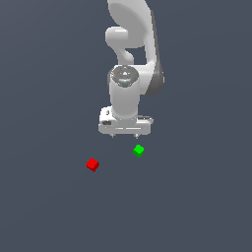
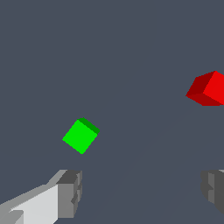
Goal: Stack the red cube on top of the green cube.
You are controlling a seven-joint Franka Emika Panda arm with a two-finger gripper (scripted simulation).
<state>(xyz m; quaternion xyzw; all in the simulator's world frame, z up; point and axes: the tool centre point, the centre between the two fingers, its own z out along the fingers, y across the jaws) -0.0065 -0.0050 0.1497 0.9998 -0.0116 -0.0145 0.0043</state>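
The red cube (image 1: 92, 165) lies on the dark floor toward the exterior view's left; the wrist view shows it (image 2: 207, 89) at the frame's edge. The green cube (image 1: 139, 150) lies apart from it, toward the exterior view's right, just below the hand; it also shows in the wrist view (image 2: 81, 135). My gripper (image 1: 124, 135) hangs above the floor, behind both cubes. It is open and empty. In the wrist view its two fingertips (image 2: 70, 192) stand wide apart, with the green cube ahead of one of them.
The white arm (image 1: 132, 59) rises behind the cubes. A plain dark grey floor (image 1: 197, 206) lies all around.
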